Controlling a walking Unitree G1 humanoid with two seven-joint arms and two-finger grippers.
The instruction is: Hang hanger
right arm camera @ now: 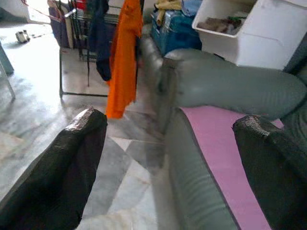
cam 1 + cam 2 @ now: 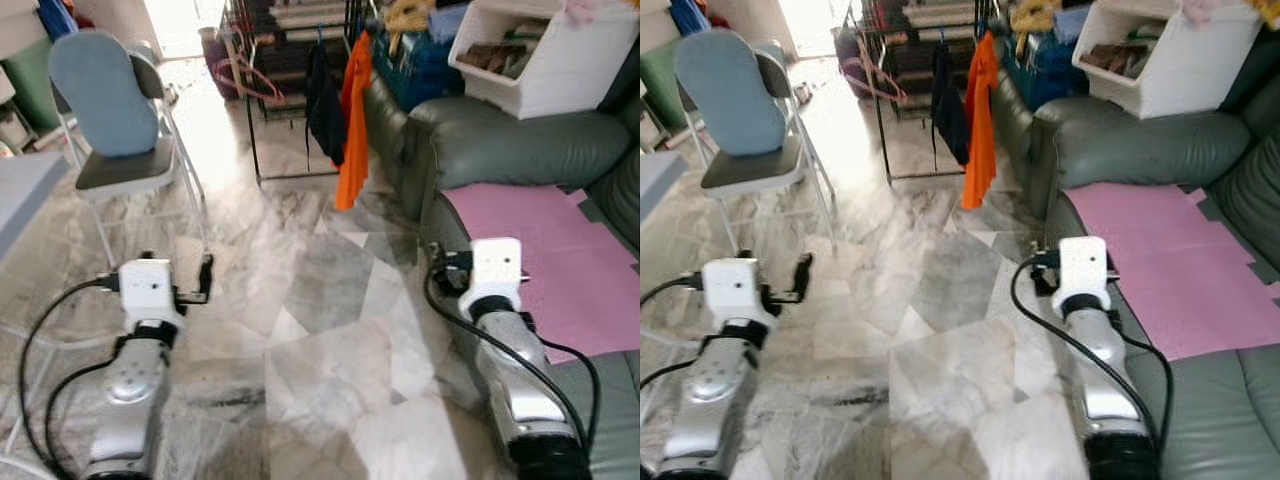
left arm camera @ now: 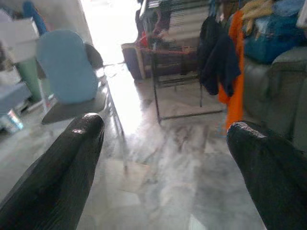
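A black metal clothes rack (image 2: pixel 250 130) stands at the back of the room. An orange garment (image 2: pixel 353 130) and a dark navy one (image 2: pixel 322 100) hang from it. A pink hanger (image 2: pixel 255 85) hangs at the rack's left side. My left gripper (image 3: pixel 165 127) is held low over the marble floor, well short of the rack, open with nothing between its fingers (image 2: pixel 205 275). My right gripper (image 1: pixel 172 120) is open too and holds nothing; it hovers beside the sofa's front edge, pointing toward the orange garment (image 1: pixel 123 57).
A folding chair with a blue cushion (image 2: pixel 105 95) stands at the left. A grey sofa (image 2: pixel 500 140) with a pink mat (image 2: pixel 540 250) runs along the right, with a white bin (image 2: pixel 540 60) and a blue basket (image 2: pixel 410 60) on top. Marble floor (image 2: pixel 320 300) lies between.
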